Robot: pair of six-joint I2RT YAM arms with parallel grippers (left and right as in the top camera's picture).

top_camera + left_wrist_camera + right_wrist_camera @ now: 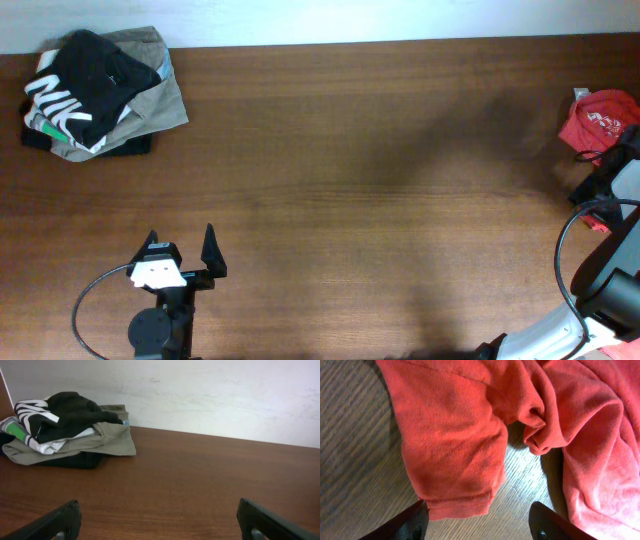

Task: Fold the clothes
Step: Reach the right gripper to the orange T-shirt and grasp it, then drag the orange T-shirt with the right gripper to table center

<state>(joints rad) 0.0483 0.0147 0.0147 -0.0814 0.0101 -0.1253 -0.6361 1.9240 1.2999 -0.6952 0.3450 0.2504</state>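
The right gripper (480, 527) has its jaws spread wide and holds nothing. Only the upper parts of its dark fingers (412, 522) show, cut off by the bottom edge of the wrist view. Between them lies the hemmed end of a short sleeve (455, 460) of the red-orange T-shirt (590, 445), which is crumpled flat on the wooden table (350, 150). No lettering shows from this close. From overhead the T-shirt sits at the far right edge, with a bit of white print showing. It is partly covered by the right arm and clipped by the frame.

The left gripper (180, 240) is also spread and empty above bare wood, well apart from a heap in the far left corner. There a black garment with white letters (85, 75) lies on a khaki-olive garment (165, 100), and the darker layers beneath them are hard to tell apart.
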